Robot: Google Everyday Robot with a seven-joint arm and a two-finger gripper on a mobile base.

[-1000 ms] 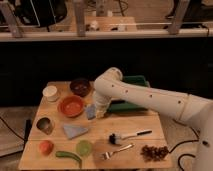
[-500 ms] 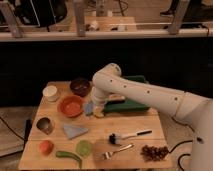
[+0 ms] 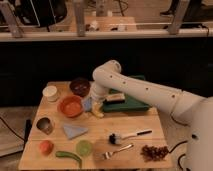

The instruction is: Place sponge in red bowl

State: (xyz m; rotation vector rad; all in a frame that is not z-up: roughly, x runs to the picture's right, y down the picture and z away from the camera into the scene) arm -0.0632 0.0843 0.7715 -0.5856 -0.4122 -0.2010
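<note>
The red bowl (image 3: 70, 106) is a wide orange-red bowl on the left half of the wooden table (image 3: 145, 122). The sponge (image 3: 88, 104) is a small blue-grey block just off the bowl's right rim. My gripper (image 3: 93, 108) hangs down from the white arm between the bowl and the green tray. It is shut on the sponge and holds it well above the table, beside the bowl and not over its middle. The bowl looks empty.
A dark maroon bowl (image 3: 80, 86) and a white cup (image 3: 50, 93) stand behind the red bowl. The green tray (image 3: 131, 103) holds a tan block (image 3: 115, 97). In front lie a metal cup (image 3: 45, 125), a light-blue cloth (image 3: 75, 131), fruit, a fork (image 3: 117, 150), a brush (image 3: 127, 135) and grapes (image 3: 154, 152).
My gripper has moved left and slightly back with the sponge, from the table's middle toward the red bowl's right rim.
</note>
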